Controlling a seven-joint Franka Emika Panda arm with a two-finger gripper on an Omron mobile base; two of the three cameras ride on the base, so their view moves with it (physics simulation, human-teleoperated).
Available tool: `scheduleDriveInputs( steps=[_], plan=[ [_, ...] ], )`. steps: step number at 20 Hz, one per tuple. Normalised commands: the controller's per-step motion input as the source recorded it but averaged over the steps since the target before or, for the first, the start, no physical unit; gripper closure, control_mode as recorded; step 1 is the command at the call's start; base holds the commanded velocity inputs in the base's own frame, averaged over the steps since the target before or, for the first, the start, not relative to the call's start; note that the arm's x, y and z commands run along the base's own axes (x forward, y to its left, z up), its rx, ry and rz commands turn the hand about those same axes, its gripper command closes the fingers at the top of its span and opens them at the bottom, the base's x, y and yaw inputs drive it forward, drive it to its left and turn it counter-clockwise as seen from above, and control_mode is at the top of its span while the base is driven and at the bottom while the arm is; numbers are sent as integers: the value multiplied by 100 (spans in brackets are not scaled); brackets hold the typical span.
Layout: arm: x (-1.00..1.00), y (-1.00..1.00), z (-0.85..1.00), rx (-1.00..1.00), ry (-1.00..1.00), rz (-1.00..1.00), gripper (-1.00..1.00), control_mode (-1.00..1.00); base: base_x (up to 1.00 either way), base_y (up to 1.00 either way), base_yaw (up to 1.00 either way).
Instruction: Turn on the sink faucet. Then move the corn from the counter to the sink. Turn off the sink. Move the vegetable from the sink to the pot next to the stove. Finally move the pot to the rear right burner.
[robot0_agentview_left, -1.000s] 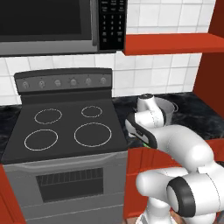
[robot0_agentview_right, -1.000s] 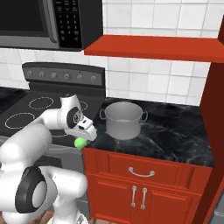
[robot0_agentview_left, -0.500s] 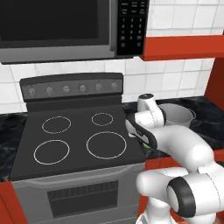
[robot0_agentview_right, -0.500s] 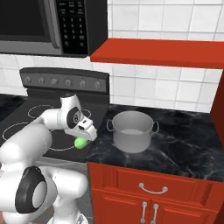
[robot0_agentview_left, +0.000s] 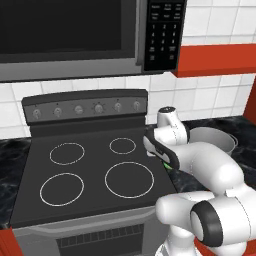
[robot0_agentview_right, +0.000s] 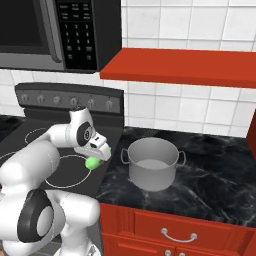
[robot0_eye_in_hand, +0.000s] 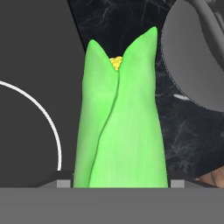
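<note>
My gripper (robot0_agentview_right: 94, 159) is shut on the corn (robot0_eye_in_hand: 120, 122), a green-husked ear with yellow kernels at its tip. It hangs over the seam between the stove's right edge and the black counter; the corn (robot0_agentview_right: 92, 163) shows as a green tip under the hand, and as a sliver of corn (robot0_agentview_left: 168, 167) beside the forearm. The grey pot (robot0_agentview_right: 152, 172) stands on the counter just right of the stove, empty, a hand's width from the corn. The pot (robot0_eye_in_hand: 197, 57) fills the upper right of the hand view. The rear right burner (robot0_agentview_left: 122, 145) is bare. Sink and faucet are out of view.
The black stove (robot0_agentview_left: 30, 200) has four ring burners and a knob panel (robot0_agentview_left: 85, 108) at its back. A microwave (robot0_agentview_left: 70, 35) hangs above it, and a red shelf (robot0_agentview_right: 175, 70) juts out above the pot. The marble counter (robot0_agentview_right: 215, 185) runs on to the right.
The whole picture has shifted as the base drove: stove and pot sit lower and larger in both base views. The corn stays in the gripper, and the arm's pose is unchanged.
</note>
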Motion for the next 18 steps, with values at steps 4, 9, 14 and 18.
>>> scheduleDriveInputs(
  steps=[4,9,14,18],
  plan=[
    [0,0,0,0,0,0,100,100,37,10,0],
    [0,0,0,0,0,0,100,100,28,7,0],
    [0,0,0,0,0,0,100,100,15,17,0],
    [0,0,0,0,0,0,100,100,0,0,0]
  ],
)
